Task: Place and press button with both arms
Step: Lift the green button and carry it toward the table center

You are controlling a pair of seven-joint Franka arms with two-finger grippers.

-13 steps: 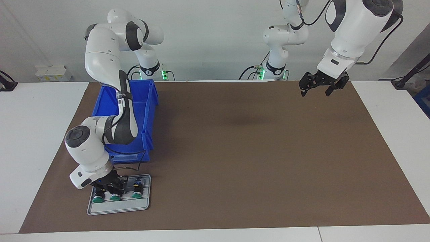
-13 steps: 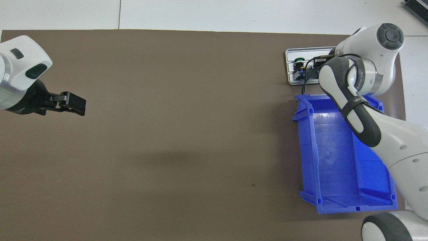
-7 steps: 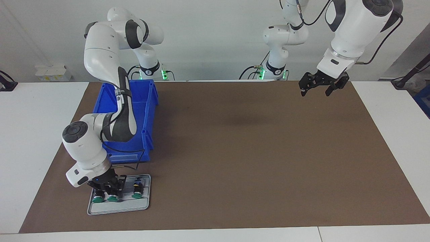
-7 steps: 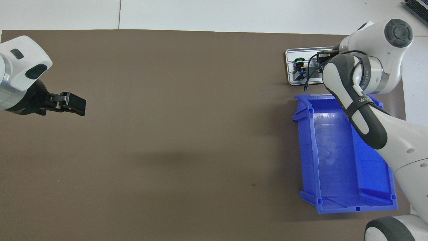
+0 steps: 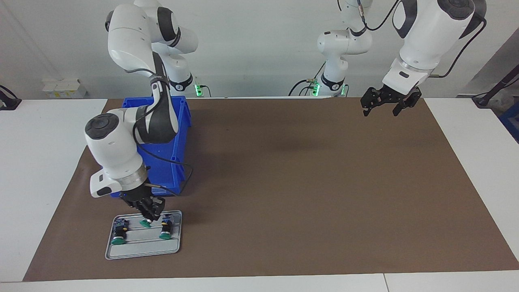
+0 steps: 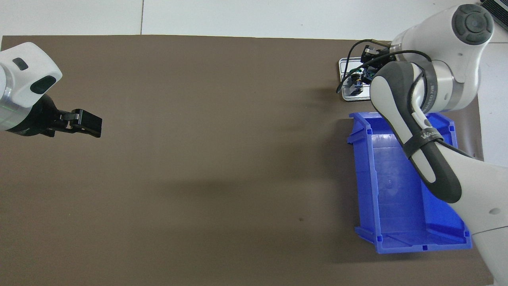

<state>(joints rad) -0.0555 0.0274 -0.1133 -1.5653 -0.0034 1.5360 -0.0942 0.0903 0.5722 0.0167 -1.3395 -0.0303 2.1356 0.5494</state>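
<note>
My right gripper (image 5: pixel 146 215) is shut on one green-capped button (image 5: pixel 144 222) and holds it just above the grey tray (image 5: pixel 142 250). Two twin buttons (image 5: pixel 119 235) (image 5: pixel 165 229) still lie on that tray, one at each side of the held one. In the overhead view the right arm's wrist covers most of the tray (image 6: pixel 342 63) and hides the gripper's tips. My left gripper (image 5: pixel 381 108) is open and empty, waiting in the air over the mat near the left arm's base; it also shows in the overhead view (image 6: pixel 85 122).
A blue open bin (image 5: pixel 179 121) stands on the brown mat (image 5: pixel 304 182) between the tray and the right arm's base; it looks empty in the overhead view (image 6: pixel 397 190). The right arm reaches over it. White table borders the mat.
My right gripper has closed on the middle button and lifted it off the tray, and the arm's elbow and wrist have risen. The left arm has not moved.
</note>
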